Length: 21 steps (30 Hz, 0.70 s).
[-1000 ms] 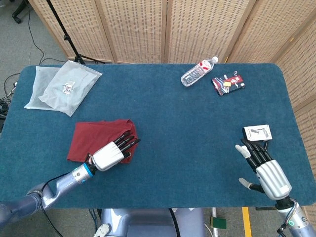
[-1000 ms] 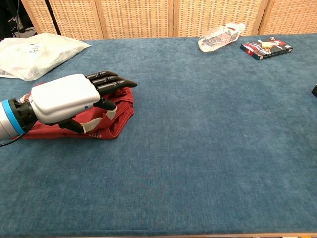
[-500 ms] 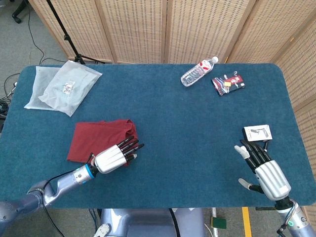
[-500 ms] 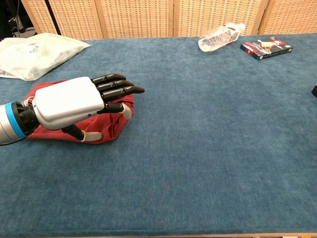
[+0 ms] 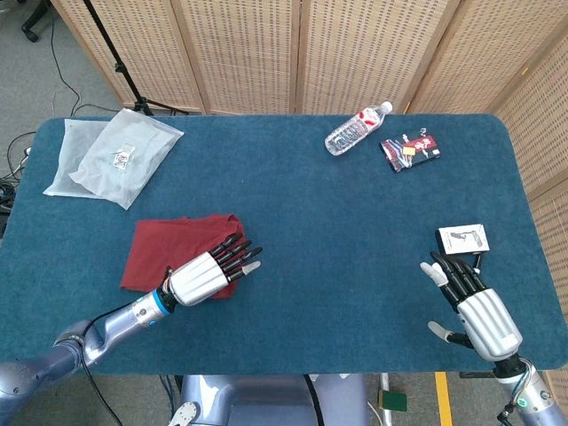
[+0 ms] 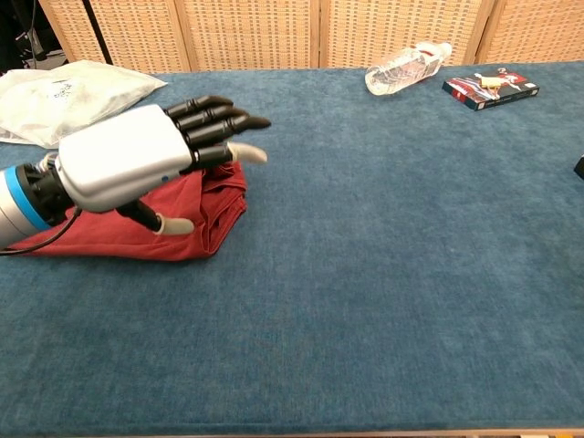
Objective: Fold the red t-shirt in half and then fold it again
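The red t-shirt (image 5: pixel 169 246) lies folded into a small rectangle on the blue table, left of centre, also seen in the chest view (image 6: pixel 137 228). My left hand (image 5: pixel 206 273) hovers over the shirt's front right corner with fingers stretched out and holding nothing; in the chest view that left hand (image 6: pixel 141 160) is raised above the cloth. My right hand (image 5: pixel 475 306) rests open near the table's front right edge, far from the shirt. It does not show in the chest view.
A clear plastic bag (image 5: pixel 111 158) lies at the back left. A water bottle (image 5: pixel 357 129) and a dark packet (image 5: pixel 410 148) lie at the back right. A small white card box (image 5: pixel 462 238) sits just beyond my right hand.
My left hand has lifted off the folded shirt and spread its fingers. The shirt stays flat where it was. The right hand has hardly moved.
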Available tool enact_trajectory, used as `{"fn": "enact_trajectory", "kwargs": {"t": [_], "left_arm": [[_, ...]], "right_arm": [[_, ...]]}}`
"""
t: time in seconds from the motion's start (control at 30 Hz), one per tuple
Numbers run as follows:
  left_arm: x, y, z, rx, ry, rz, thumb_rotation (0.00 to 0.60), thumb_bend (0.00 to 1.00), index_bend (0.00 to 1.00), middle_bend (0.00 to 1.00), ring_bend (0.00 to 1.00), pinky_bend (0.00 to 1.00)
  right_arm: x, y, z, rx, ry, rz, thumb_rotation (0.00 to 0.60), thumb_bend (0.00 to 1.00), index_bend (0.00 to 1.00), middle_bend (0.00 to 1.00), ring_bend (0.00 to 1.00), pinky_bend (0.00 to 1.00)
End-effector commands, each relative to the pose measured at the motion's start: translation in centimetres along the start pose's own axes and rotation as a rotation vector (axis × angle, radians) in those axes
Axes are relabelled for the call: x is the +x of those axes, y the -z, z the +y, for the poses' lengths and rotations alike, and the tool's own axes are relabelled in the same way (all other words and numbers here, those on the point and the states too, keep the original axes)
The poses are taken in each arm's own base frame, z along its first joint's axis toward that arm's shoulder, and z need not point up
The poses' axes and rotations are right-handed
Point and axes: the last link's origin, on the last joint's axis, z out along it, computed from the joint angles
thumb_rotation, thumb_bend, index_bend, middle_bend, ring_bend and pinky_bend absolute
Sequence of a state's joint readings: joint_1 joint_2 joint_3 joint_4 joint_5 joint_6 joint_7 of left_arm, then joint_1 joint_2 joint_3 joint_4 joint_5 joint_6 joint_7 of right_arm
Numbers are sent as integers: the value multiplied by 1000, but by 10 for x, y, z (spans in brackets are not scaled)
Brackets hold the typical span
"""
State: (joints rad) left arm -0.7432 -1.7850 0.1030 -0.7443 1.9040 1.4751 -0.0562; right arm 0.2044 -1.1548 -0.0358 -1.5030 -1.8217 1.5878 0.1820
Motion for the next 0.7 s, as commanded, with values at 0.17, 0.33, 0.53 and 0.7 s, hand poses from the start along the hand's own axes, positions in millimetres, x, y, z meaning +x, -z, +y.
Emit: {"fn": "enact_trajectory", "kwargs": {"t": [0.17, 0.33, 0.53, 0.7], "left_arm": [[38, 1, -24, 103, 62, 134, 600, 149, 0, 0, 0, 0], [51, 30, -45, 303, 134, 117, 600, 112, 0, 0, 0, 0], [64, 90, -58, 604, 252, 3, 600, 1, 0, 0, 0, 0], [82, 140, -60, 794, 293, -61, 600, 0, 0, 0, 0, 0]], "right_arm": [[0, 1, -1, 4, 1, 2, 600, 0, 0, 0, 0, 104], [2, 1, -1, 4, 3, 11, 600, 0, 0, 0, 0, 104], [5, -1, 2, -18, 30, 51, 600, 0, 0, 0, 0, 62], [8, -5, 9, -68, 86, 114, 600, 0, 0, 0, 0, 7]]}}
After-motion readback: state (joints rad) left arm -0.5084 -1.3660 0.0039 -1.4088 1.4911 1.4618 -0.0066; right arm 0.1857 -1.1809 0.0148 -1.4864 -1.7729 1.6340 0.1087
